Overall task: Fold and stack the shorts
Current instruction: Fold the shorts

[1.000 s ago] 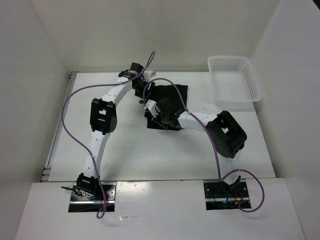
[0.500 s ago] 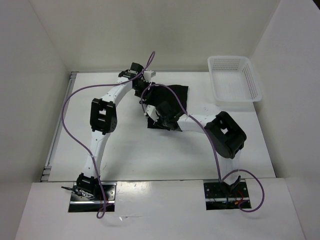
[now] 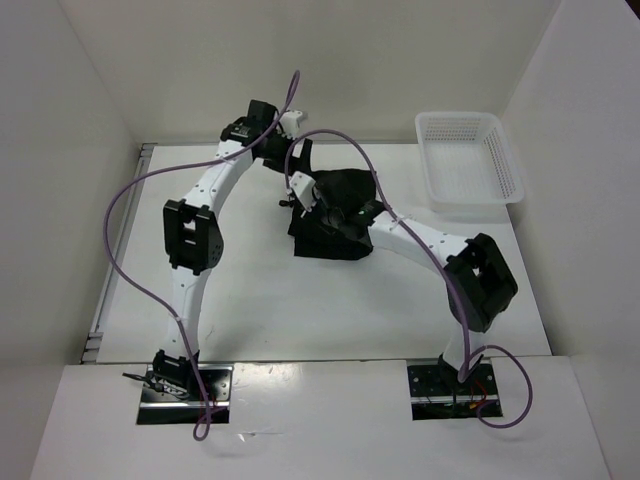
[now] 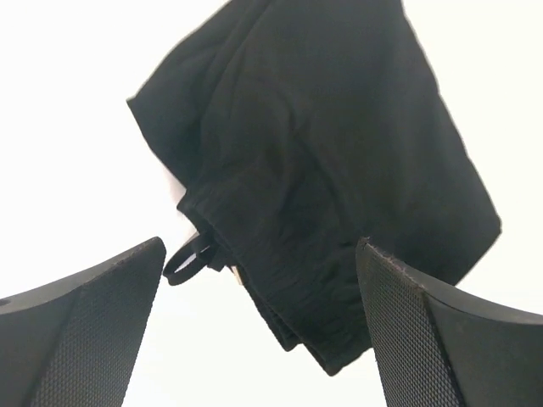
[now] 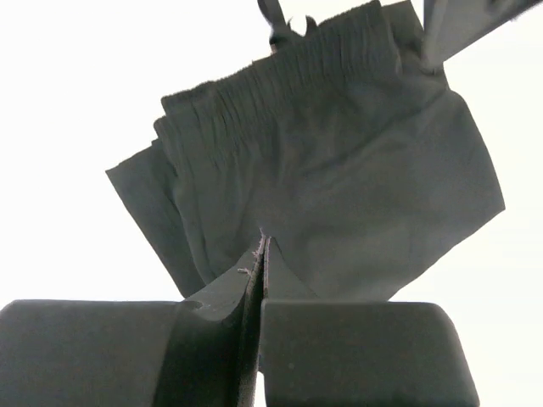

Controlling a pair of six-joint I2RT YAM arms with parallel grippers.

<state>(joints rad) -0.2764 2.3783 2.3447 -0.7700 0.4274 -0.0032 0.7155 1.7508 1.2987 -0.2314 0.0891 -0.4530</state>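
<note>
While one pair of black shorts [image 3: 350,185] lies in a loosely folded bundle toward the back of the table [image 3: 250,290], we count two grippers over it. The left gripper [image 4: 260,246] has its two fingers spread wide and holds nothing; the cloth and its single small drawstring loop [image 4: 188,259] show between them. The right gripper [image 5: 263,242] has its jaws pressed together, tips above the fabric, and we cannot tell whether they touch it. One white mesh basket [image 3: 468,160] sits well apart at the far right corner.
</note>
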